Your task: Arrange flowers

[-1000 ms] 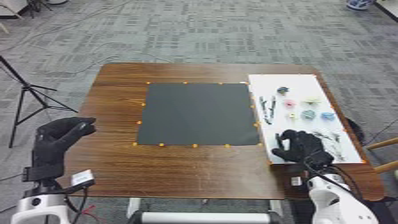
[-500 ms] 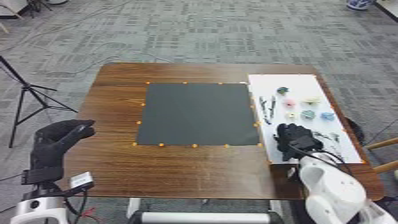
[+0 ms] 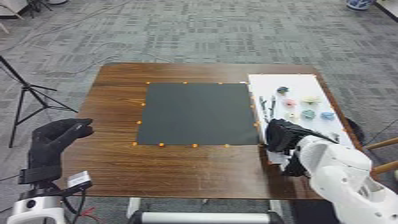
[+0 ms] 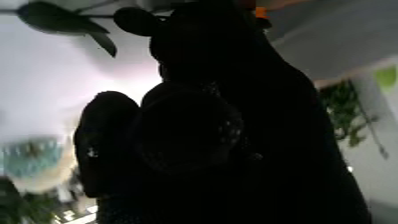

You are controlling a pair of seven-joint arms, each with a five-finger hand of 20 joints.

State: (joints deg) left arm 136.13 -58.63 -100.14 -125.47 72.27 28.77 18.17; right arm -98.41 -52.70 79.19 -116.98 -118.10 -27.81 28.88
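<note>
My left hand (image 3: 60, 134) is closed over the table's left edge. Over the lower left part of the white board (image 3: 282, 82) is my right hand (image 3: 286, 134), covering the lower ends of the dark green stems (image 3: 268, 102). Farther up the board lie a dark blue flower (image 3: 282, 90), a pink one (image 3: 290, 103), a cream one (image 3: 310, 100) and blue ones (image 3: 327, 116). In the right wrist view, a leafy stem (image 4: 62, 19) reaches the tip of my right hand (image 4: 195, 125); whether it is held is unclear. A pale blue flower (image 4: 31, 156) shows there too.
A large dark grey mat (image 3: 197, 114) covers the middle of the brown table (image 3: 195, 172), with small orange markers around it. A black tripod (image 3: 28, 87) stands on the floor at the left. A chair (image 3: 386, 150) is beside the table's right edge.
My right hand has moved left and turned, covering the board's lower left part, and its forearm has swung in over the board's lower right. My left hand has barely moved.
</note>
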